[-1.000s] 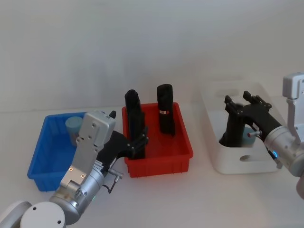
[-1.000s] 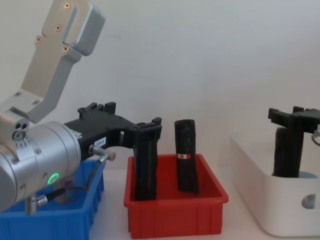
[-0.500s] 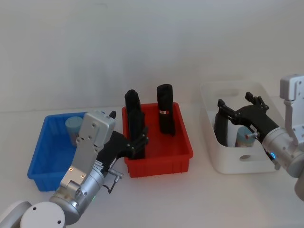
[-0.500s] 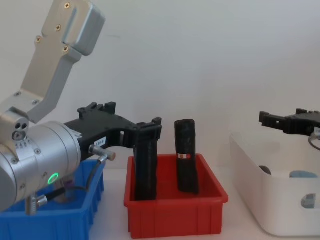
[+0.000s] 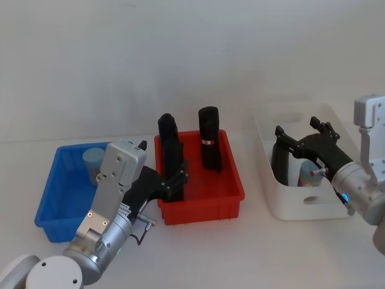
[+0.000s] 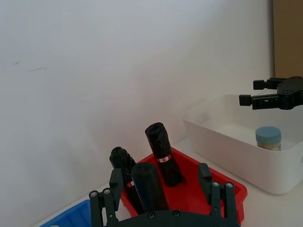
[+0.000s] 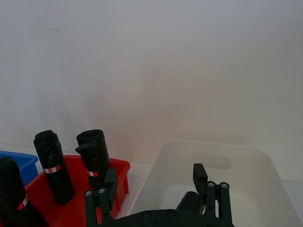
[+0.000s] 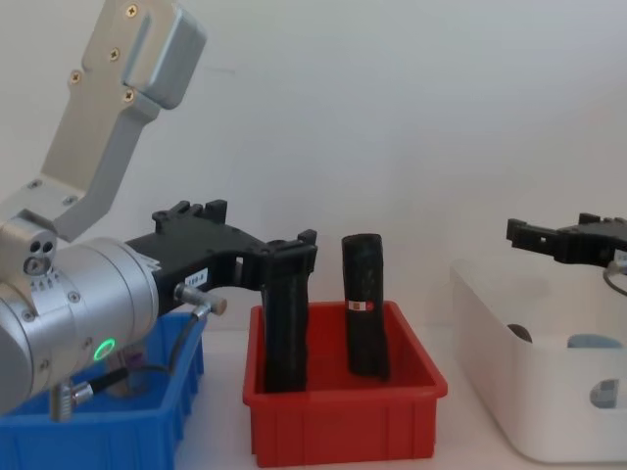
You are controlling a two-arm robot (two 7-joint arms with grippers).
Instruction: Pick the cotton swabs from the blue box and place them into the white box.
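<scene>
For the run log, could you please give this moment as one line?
right end effector: open above white box | black roll: released inside | second tub: in blue box | left end effector: open, idle

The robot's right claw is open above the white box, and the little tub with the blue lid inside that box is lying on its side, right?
Almost. The right gripper is open above the white box, but the cotton swab tub inside is standing upright, lid on top, not lying on its side. The left wrist view shows this best.
</scene>
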